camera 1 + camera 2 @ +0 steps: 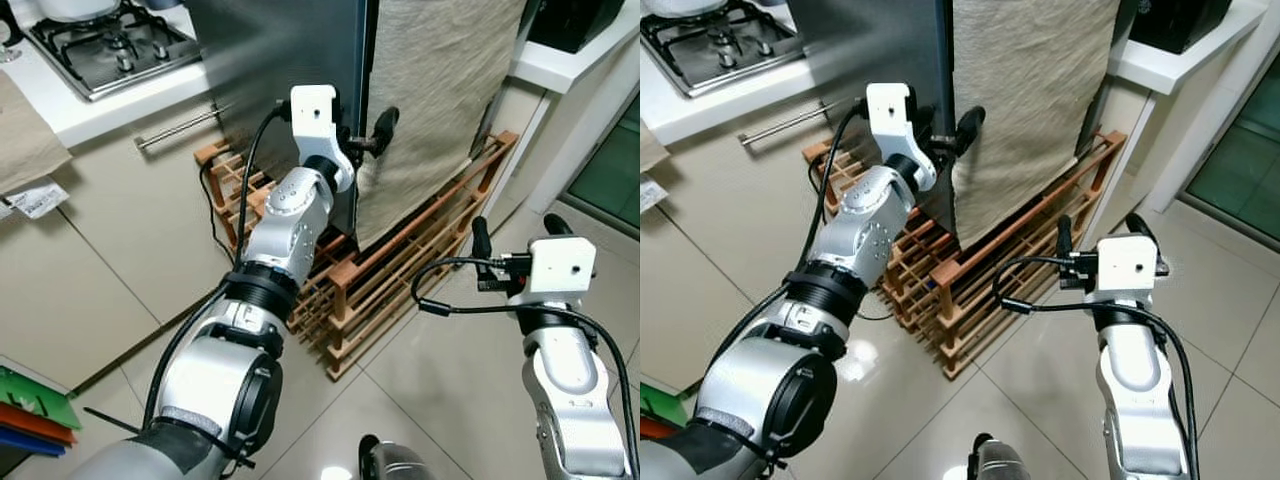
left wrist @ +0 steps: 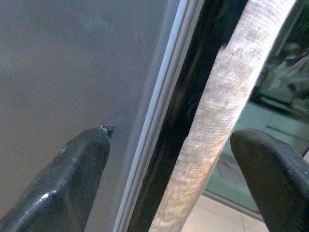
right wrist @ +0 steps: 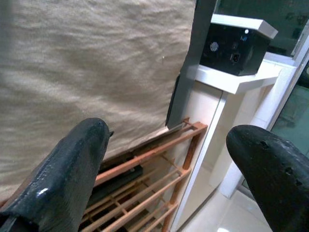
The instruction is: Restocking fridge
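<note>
The fridge has a dark grey side (image 1: 270, 60) and a front hung with a beige cloth (image 1: 440, 90). My left gripper (image 1: 368, 135) is raised to the fridge's front corner and stands open. In the left wrist view its fingers (image 2: 72, 174) straddle the cloth-covered edge (image 2: 227, 96), with the grey wall (image 2: 72, 63) on one side and a dark gap beside the edge. My right gripper (image 1: 517, 228) is lower, to the right of the fridge, open and holding nothing. It faces the cloth (image 3: 96, 58).
A wooden slatted rack (image 1: 400, 270) lies on the tiled floor under and around the fridge. A gas hob (image 1: 110, 45) sits on the white counter at left, above a cabinet handle (image 1: 185, 127). A black appliance (image 3: 236, 46) stands on a white shelf at right.
</note>
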`<state>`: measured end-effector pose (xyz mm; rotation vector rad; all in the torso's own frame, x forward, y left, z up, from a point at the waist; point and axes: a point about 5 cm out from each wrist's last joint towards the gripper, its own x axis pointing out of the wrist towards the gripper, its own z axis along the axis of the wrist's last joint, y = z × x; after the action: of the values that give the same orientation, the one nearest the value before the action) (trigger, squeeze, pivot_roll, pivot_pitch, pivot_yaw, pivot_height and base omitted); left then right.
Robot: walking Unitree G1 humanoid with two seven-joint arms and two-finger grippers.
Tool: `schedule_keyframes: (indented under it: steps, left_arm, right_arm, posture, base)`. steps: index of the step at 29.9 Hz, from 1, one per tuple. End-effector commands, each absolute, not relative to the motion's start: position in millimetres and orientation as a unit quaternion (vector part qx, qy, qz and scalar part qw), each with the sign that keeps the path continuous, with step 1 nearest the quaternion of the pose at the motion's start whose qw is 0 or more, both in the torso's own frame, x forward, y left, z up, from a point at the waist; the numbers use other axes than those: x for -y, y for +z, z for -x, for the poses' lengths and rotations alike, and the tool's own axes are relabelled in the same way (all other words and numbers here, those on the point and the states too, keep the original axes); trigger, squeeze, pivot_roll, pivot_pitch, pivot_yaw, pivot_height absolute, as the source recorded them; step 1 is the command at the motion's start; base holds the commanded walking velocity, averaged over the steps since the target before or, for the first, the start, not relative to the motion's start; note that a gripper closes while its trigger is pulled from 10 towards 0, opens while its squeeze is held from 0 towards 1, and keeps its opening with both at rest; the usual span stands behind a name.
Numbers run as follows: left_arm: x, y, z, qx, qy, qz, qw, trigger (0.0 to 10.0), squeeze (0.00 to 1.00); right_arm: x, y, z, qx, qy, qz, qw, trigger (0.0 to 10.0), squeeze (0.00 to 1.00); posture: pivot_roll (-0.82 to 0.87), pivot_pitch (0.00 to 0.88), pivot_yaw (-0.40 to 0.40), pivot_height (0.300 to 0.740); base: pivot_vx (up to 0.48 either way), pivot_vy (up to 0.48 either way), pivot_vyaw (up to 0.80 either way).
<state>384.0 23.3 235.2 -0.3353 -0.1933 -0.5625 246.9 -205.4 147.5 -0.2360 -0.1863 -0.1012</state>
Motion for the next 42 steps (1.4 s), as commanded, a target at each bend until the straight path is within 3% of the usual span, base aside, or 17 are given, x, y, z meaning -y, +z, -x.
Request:
schedule_keyframes:
  steps: [1,20,32,42]
  left_arm:
    - [-7,249,-379,0.111,-0.304,0.174,0.93,10.0,0.0]
    - [3,244,-353,0.098,-0.371,0.195,0.903,10.0,0.0]
    - [10,219,-363,0.045,-0.356,0.187,0.914,10.0,0.0]
    - [-3,220,-362,0.061,-0.334,0.223,0.914,10.0,0.0]
  right_arm:
    - [208,151,-245,0.095,-0.056,0.122,0.986,10.0,0.0]
    - [205,144,-249,0.081,-0.051,0.12,0.988,10.0,0.0]
    - [204,143,-253,0.082,-0.046,0.121,0.988,10.0,0.0]
    - [206,141,-248,0.077,-0.05,0.124,0.988,10.0,0.0]
  posture:
    - [-0.33,0.137,0.068,0.74]
    - [-0.29,0.114,0.065,0.74]
    - [-0.29,0.101,0.068,0.74]
    - [-0.29,0.104,0.067,0.74]
  base:
    - [0.0,0.0,0.0]
    - [0.0,0.0,0.0]
    - [0.0,0.0,0.0]
    - [0.0,0.0,0.0]
